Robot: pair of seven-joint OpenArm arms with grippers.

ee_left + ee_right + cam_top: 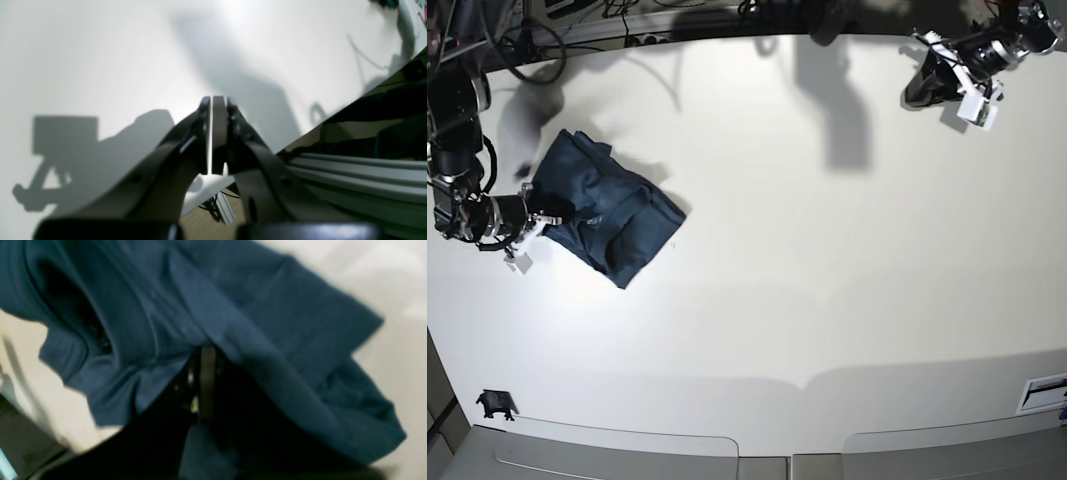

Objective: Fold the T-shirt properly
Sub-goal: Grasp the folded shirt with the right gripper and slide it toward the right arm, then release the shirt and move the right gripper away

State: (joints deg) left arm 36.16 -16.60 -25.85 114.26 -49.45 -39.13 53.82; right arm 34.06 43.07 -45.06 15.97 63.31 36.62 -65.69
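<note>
Base view: your right gripper [545,217] is clamped on the bunched T-shirt [607,210], left gripper [211,100] closed empty, so pulling could drag the whole bundle off the table [827,300] edge.

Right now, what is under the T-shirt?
The T-shirt lies crumpled on the white table. At its edge the right gripper is shut on the cloth, its tips hidden beneath a fold. Whatever else the cloth covers cannot be seen.

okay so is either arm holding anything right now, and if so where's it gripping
The right gripper is shut on the T-shirt, pinching bunched fabric at the edge nearest that arm; which part of the shirt is unclear. The left gripper is shut and holds nothing.
</note>
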